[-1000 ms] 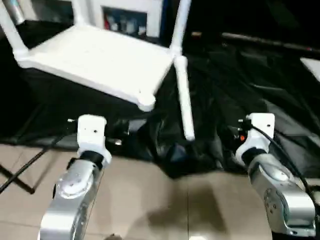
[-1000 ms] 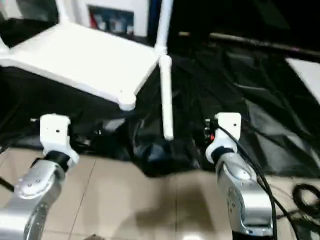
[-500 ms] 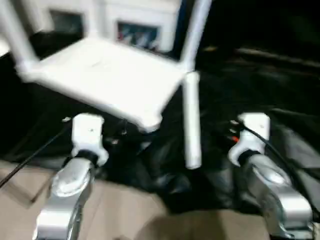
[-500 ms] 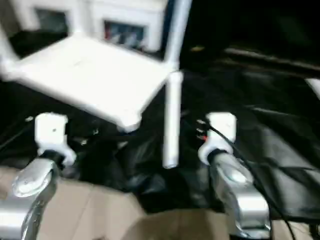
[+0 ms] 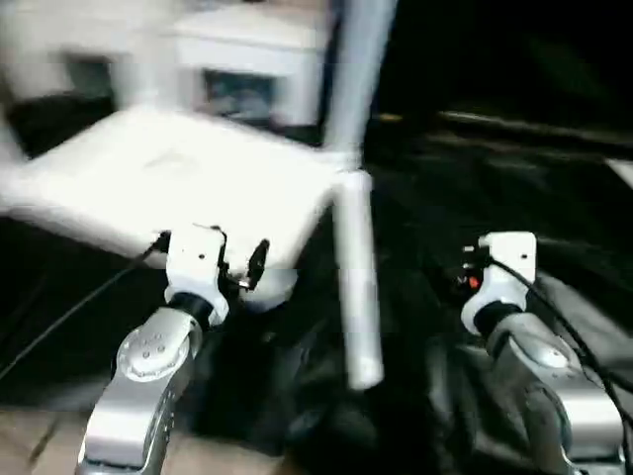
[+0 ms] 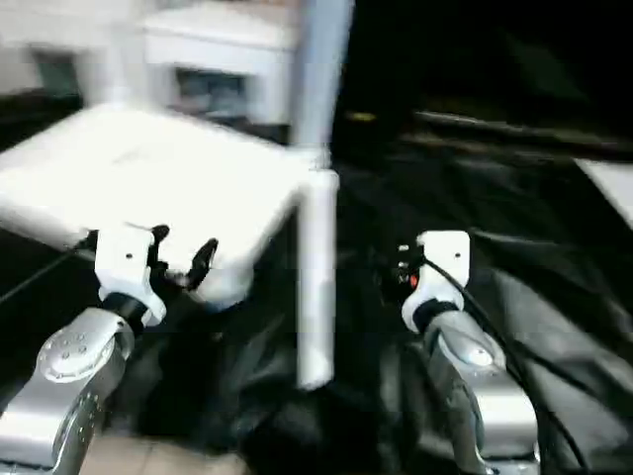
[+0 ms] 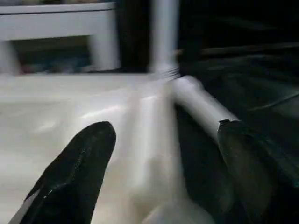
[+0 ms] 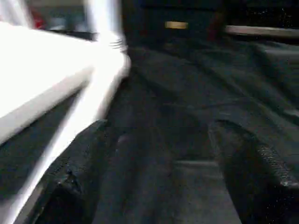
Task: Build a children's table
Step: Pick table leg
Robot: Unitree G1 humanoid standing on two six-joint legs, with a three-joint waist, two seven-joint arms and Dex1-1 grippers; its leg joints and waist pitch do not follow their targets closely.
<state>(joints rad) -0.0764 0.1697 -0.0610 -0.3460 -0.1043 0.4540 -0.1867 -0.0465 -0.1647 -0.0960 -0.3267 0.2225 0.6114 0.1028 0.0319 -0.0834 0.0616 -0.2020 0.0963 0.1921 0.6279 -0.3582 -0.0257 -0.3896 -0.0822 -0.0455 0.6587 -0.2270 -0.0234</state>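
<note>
Left gripper [image 5: 240, 269] (open) has reached the tabletop [image 5: 148, 193] corner

Both silver forearms reach forward from the near edge of the head views, wrists about level. The left gripper [image 7: 159, 163] holds its black fingers [image 7: 79, 168] wide apart. The right gripper [image 8: 154, 172] likewise stands spread, its fingers [image 8: 247, 172] closed on nothing.

Crumpled black sheeting [image 5: 514, 198] spread across the ground, with a strip of beige tiled floor [image 5: 40, 445] showing at the near edge. Behind, a white cabinet [image 5: 247, 59] with a glass door, set against a dark, dimly lit backdrop.
</note>
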